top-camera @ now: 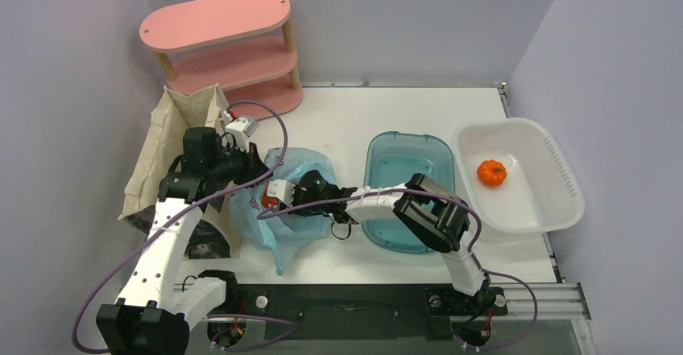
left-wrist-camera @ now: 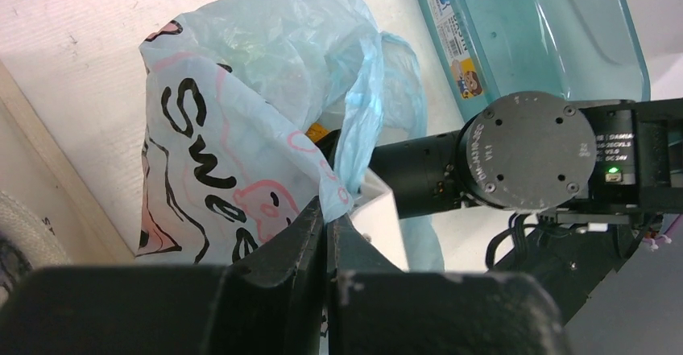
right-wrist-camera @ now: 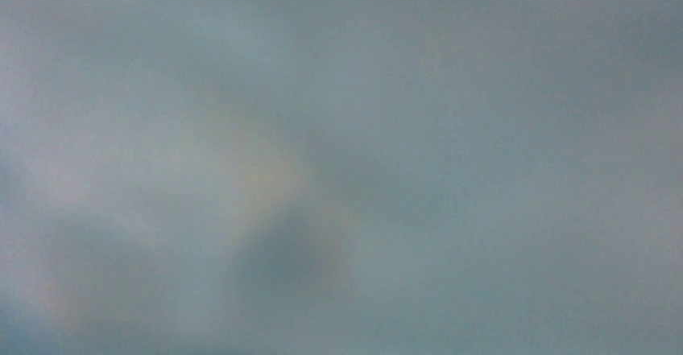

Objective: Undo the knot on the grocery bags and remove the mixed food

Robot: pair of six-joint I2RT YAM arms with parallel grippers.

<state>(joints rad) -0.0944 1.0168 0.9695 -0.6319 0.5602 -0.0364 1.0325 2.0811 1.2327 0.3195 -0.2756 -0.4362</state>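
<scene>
The light blue grocery bag [top-camera: 302, 166] lies open left of centre, and its printed side shows in the left wrist view [left-wrist-camera: 225, 154]. My left gripper [left-wrist-camera: 326, 214] is shut on the bag's rim and also shows in the top view [top-camera: 259, 176]. My right arm's wrist [top-camera: 312, 186] reaches into the bag's mouth from the right and shows in the left wrist view [left-wrist-camera: 527, 150]. Its fingers are hidden inside the bag. The right wrist view is only blurred blue-grey plastic. The orange fruit [top-camera: 491, 172] sits in the white basin [top-camera: 556, 170]. The green fruit and the snack packet are hidden.
A teal tub [top-camera: 403, 210] stands right of the bag, under my right arm, and shows in the left wrist view [left-wrist-camera: 556, 25]. A beige canvas tote [top-camera: 165, 142] stands at the left. A pink shelf [top-camera: 229, 45] is at the back left.
</scene>
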